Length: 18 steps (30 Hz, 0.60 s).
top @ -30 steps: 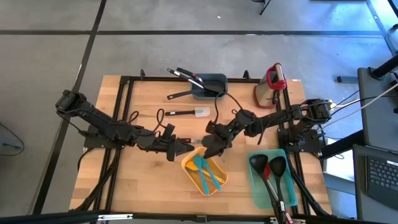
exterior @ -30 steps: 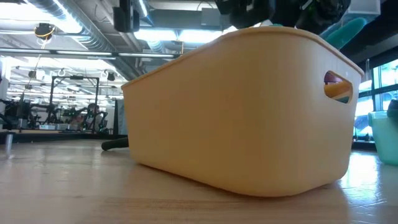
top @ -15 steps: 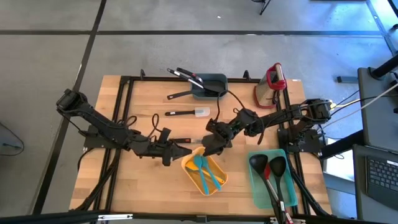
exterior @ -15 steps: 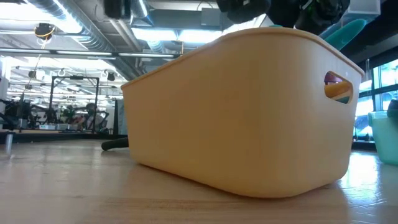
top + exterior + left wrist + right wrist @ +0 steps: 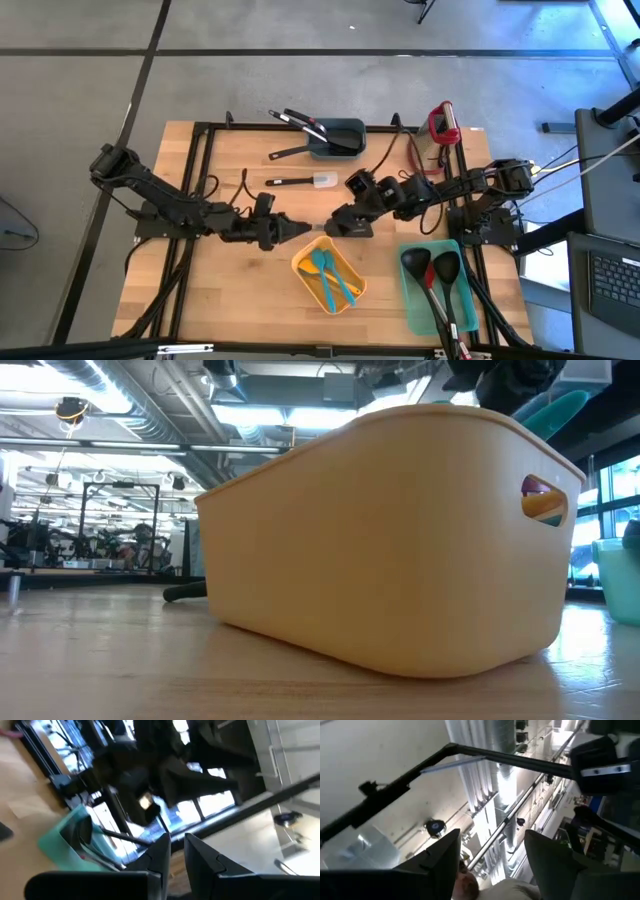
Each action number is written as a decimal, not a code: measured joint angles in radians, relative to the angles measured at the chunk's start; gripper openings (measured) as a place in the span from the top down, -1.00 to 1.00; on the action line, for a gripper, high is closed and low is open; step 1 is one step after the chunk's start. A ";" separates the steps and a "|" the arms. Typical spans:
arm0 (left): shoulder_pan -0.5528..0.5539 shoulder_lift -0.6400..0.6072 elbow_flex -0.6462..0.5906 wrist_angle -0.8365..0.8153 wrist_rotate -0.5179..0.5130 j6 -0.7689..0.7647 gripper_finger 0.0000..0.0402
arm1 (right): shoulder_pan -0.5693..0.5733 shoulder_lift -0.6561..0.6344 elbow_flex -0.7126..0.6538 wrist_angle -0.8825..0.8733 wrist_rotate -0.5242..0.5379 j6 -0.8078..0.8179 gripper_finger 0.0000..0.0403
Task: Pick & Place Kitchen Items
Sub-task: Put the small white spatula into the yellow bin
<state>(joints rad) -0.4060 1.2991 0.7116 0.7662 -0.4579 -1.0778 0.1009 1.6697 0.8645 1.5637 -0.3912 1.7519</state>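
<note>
A yellow bin (image 5: 300, 266) (image 5: 400, 530) stands near the table's middle with teal spatulas (image 5: 328, 272) (image 5: 555, 410) lying in it. My left gripper (image 5: 298, 230) (image 5: 177, 852) hangs just left of the bin's far corner. Its fingers are all but shut, with only a slit between them and nothing in it. My right gripper (image 5: 338, 224) (image 5: 492, 855) hangs just beyond that corner, tipped up toward the ceiling, open and empty. A white-headed spatula (image 5: 300, 181) and a black utensil (image 5: 288, 153) lie flat on the table farther back.
A teal bin (image 5: 408, 300) with black ladles (image 5: 430, 270) stands at the near right. A dark grey bin (image 5: 345, 130) holding utensils sits at the far middle, and a red holder (image 5: 440, 125) at the far right. Black frame rails run along both table sides.
Both grippers have risen and tipped upward. My right gripper has drawn back from over the yellow bin's far corner toward the far right, rolling as it went. My left gripper has lifted a little beside the bin. Neither gap has changed.
</note>
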 joint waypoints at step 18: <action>0.262 0.000 0.000 0.087 0.078 0.081 0.75 | 0.062 -0.024 0.215 -0.153 -0.072 -0.340 -0.10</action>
<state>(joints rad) -0.1438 1.2995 0.7116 0.8535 -0.3795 -0.9965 0.1630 1.6460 1.0797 1.4111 -0.4634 1.4123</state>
